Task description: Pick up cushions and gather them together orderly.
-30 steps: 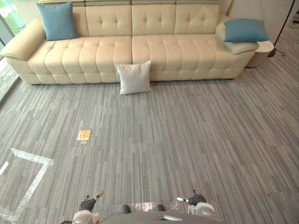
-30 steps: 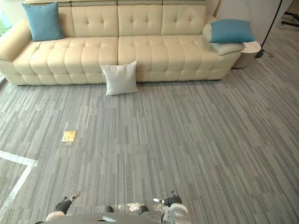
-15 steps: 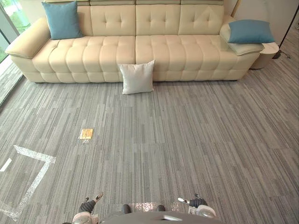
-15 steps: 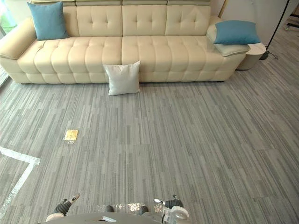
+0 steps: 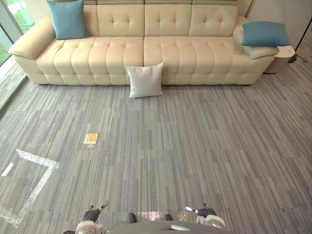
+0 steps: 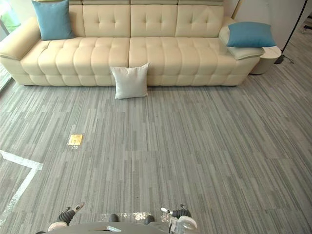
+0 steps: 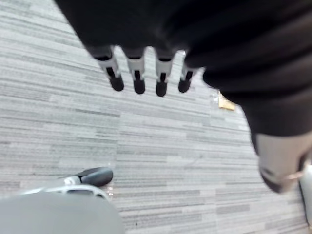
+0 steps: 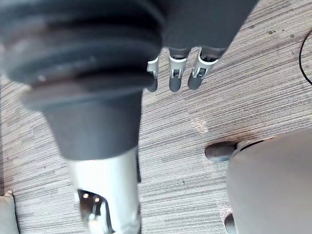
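A white cushion (image 5: 145,81) stands on the carpet, leaning against the front of the cream sofa (image 5: 102,56). One blue cushion (image 5: 68,18) rests upright at the sofa's left end. Another blue cushion (image 5: 264,33) lies on the right armrest. My left hand (image 5: 91,214) and right hand (image 5: 204,212) hang low at the near edge, far from all three cushions. In the wrist views the left hand's fingers (image 7: 138,80) and the right hand's fingers (image 8: 178,80) are straight over bare carpet, holding nothing.
A small yellow tag (image 5: 91,138) lies on the grey carpet, with white tape lines (image 5: 38,163) at the near left. A round side table (image 5: 280,54) and a lamp pole (image 5: 303,36) stand past the sofa's right end. A window wall runs along the left.
The whole picture has shifted a little to the right, so the camera has moved. The cushions and both hands hold their places.
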Controlling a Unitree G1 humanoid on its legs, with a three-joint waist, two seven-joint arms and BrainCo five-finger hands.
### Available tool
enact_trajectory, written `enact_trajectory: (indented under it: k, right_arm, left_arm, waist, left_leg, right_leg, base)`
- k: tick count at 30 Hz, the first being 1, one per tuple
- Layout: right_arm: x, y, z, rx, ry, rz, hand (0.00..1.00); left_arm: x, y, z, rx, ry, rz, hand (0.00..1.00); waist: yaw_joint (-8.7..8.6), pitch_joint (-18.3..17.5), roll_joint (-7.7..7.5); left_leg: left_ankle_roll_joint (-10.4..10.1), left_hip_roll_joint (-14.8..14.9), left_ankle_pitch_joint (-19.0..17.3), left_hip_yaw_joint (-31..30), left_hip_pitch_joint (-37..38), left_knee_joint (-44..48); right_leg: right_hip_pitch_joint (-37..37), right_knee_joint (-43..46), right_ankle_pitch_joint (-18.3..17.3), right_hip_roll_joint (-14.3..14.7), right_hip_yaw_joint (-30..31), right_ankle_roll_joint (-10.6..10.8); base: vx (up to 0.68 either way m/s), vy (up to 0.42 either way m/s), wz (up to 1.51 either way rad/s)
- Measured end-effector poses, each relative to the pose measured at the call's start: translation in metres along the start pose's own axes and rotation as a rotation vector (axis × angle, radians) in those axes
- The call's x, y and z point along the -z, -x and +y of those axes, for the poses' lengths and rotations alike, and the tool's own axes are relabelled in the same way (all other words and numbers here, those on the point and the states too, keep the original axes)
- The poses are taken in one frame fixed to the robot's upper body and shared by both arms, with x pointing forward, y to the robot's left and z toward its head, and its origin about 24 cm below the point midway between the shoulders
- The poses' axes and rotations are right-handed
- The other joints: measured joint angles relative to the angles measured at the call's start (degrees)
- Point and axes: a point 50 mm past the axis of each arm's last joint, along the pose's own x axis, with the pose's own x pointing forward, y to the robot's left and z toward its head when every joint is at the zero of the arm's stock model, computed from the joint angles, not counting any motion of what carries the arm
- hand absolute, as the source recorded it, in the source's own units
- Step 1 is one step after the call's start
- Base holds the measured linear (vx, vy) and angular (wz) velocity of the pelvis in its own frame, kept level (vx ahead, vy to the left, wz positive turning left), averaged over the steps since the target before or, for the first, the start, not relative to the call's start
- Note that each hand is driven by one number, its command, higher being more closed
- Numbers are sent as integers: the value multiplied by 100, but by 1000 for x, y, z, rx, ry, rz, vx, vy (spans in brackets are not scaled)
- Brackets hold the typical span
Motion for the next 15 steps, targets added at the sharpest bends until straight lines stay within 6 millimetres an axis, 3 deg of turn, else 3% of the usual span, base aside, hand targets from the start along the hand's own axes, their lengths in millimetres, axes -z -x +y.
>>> enact_trajectory:
  k: [5,9,11,15]
  right_arm:
    - [-2,0,1,-2,-1,-6,0]
    - [-5,0,7,-13,-50,-23,0]
    - [-7,2,10,-19,-66,-40,0]
    - [-8,5,11,-11,-95,-62,0]
  left_arm:
    - [-1,0,0,-5,3,-4,0]
    - [-6,-1,2,-12,5,-18,0]
    - [-13,-2,5,-24,25,-38,0]
    - [-18,-1,6,-40,95,-64,0]
  waist:
    - [18,17,11]
    - [1,104,-32]
    - [24,219,-97]
    - [52,262,-63]
  left_leg:
    - [-86,57,-83,156,-34,1]
    - [-166,153,-152,258,-114,55]
    - [-238,248,-540,262,-320,741]
    - [-263,596,-1223,320,-934,2502]
  right_leg:
    - [-183,220,-139,33,118,-46]
    - [-634,1038,-653,80,165,-140]
    - [-732,1467,-942,50,151,-174]
    - [-785,2010,-1388,81,86,-254]
  base:
    - [-7,-7,-12]
    - [52,-43,-9]
    - [110,-101,3]
    - [143,-126,10]
